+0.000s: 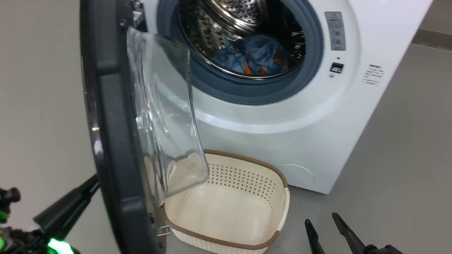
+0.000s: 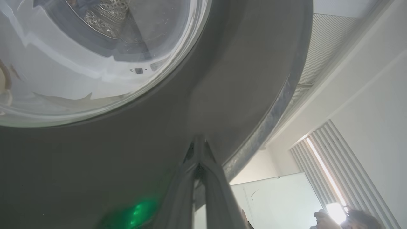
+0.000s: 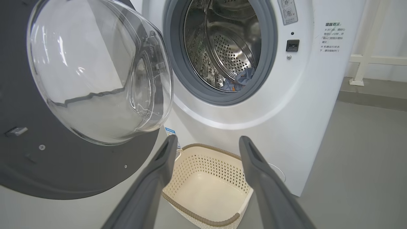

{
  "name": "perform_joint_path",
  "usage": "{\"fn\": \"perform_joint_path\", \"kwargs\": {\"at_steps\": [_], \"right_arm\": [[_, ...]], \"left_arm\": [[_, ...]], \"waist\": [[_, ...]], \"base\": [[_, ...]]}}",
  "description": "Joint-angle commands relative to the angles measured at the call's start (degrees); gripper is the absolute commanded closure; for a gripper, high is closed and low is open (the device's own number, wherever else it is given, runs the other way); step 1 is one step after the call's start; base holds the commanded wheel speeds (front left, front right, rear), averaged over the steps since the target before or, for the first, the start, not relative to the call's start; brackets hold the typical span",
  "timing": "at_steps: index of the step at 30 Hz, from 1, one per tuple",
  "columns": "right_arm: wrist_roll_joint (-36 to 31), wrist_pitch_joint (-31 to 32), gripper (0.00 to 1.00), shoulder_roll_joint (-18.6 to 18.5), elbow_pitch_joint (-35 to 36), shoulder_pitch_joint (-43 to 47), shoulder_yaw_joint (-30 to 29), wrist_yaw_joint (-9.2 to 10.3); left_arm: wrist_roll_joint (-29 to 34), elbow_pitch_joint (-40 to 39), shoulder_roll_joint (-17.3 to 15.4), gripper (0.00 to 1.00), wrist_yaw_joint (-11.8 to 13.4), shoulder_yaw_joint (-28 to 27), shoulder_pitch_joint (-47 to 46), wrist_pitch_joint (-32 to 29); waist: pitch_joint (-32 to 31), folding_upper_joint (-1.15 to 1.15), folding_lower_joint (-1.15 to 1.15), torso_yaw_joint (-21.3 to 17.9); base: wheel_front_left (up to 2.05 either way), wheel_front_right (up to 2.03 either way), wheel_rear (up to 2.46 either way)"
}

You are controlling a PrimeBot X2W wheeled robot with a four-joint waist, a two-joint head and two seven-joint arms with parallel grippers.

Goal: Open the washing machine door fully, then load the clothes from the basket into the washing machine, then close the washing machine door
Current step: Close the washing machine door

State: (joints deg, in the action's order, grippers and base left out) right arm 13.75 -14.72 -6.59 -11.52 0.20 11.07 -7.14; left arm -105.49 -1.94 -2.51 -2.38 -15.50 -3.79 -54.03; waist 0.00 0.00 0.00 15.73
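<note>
The white washing machine point(image 1: 332, 124) faces me with its door point(image 1: 109, 104) swung out to the left, about half open, glass bowl point(image 3: 95, 70) bulging toward the drum. Blue clothes point(image 1: 256, 56) with orange print lie inside the steel drum point(image 3: 229, 41). The cream basket point(image 1: 227, 209) sits on the floor below the opening with nothing in it. My left gripper point(image 2: 198, 143) is shut, its tips pressed against the door's dark outer face point(image 2: 127, 159). My right gripper point(image 3: 208, 146) hangs open at the lower right, to the right of the basket point(image 3: 206, 187), holding nothing.
Grey floor point(image 1: 423, 160) spreads to the right of the washer and to the left of the door. A white frame point(image 3: 365, 60) stands beyond the washer's right side. In the left wrist view a person's hand point(image 2: 324, 218) shows at the bottom right under a bright window.
</note>
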Motion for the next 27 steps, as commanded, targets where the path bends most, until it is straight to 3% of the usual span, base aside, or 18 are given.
{"fn": "perform_joint_path", "kwargs": {"at_steps": [1, 11, 27], "right_arm": [[0.01, -0.28, 0.00, -0.19, 1.39, -0.60, 1.45, -0.35], [-0.04, -0.28, 0.00, -0.50, 1.78, -0.69, 1.28, -0.35], [-0.09, -0.28, 0.00, -0.57, 1.92, -0.84, 1.70, -0.35]], "left_arm": [[-0.06, -1.87, -0.40, 1.00, -1.11, 0.41, -1.38, 0.65], [0.93, 4.96, -0.38, 1.00, -4.49, 5.48, -6.23, 7.46], [1.65, 7.44, -0.37, 1.00, -5.09, 8.47, -13.15, 12.05]], "waist": [[0.01, 0.00, 0.00, -1.78], [0.25, 0.00, 0.00, -7.68], [1.51, 0.00, 0.00, -15.44]], "base": [[0.00, 0.00, 0.00], [0.00, 0.00, 0.00], [0.00, 0.00, 0.00]]}}
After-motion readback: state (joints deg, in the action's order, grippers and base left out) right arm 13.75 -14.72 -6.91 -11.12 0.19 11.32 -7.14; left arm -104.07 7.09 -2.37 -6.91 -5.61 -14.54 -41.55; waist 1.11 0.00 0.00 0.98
